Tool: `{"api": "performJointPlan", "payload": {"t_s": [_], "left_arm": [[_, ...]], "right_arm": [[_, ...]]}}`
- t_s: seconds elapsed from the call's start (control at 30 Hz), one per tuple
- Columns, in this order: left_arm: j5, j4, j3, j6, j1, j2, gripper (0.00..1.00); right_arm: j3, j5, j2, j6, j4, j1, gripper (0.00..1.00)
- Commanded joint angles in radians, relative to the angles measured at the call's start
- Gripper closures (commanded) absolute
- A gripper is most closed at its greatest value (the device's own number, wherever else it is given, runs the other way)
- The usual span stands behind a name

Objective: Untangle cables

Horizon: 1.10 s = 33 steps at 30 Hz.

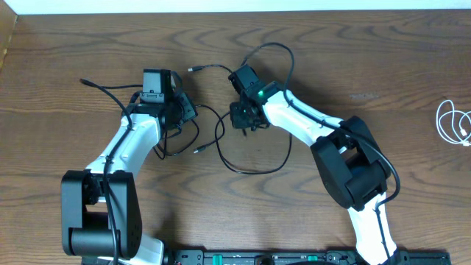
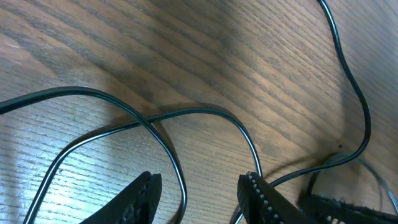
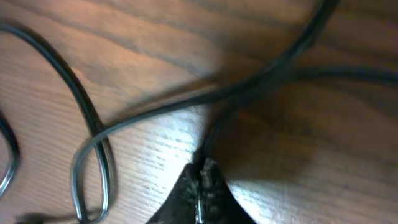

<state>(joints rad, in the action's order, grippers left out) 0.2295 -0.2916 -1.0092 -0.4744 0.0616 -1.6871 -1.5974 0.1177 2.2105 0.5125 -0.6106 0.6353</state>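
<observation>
My right claw (image 3: pixel 202 169) is clenched on a strand of the black cable (image 2: pixel 205 111), which sprawls in loops on the wooden surface (image 1: pixel 368 44) between my arms. My left claw (image 2: pixel 199 186) stands released, one loop running between its fingers. The white cable (image 1: pixel 452 121) lies coiled well apart, near the surface's right edge.
</observation>
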Motion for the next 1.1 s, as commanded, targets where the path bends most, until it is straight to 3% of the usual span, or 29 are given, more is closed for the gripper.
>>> {"api": "performJointPlan", "payload": {"t_s": [0.0,0.7,0.77,0.93,0.97,1.07], "left_arm": [[-0.013,-0.006,-0.010,-0.002,-0.002,0.004,0.55],[-0.013,-0.006,-0.010,-0.002,-0.002,0.004,0.55],[-0.013,-0.006,-0.010,-0.002,-0.002,0.004,0.55],[-0.013,-0.006,-0.010,-0.002,-0.002,0.004,0.55],[-0.013,-0.006,-0.010,-0.002,-0.002,0.004,0.55],[-0.013,-0.006,-0.010,-0.002,-0.002,0.004,0.55]], "right_arm": [[0.023,-0.096,-0.005,0.011,-0.037,0.003,0.99],[0.022,-0.104,-0.005,0.030,-0.357,-0.067,0.94],[0.022,-0.074,-0.005,0.029,-0.354,-0.067,0.85],[0.022,0.067,-0.005,0.030,-0.354,-0.064,0.76],[0.022,0.089,-0.005,0.030,-0.354,-0.062,0.70],[0.022,0.090,-0.005,0.029,-0.355,-0.054,0.78]]}}
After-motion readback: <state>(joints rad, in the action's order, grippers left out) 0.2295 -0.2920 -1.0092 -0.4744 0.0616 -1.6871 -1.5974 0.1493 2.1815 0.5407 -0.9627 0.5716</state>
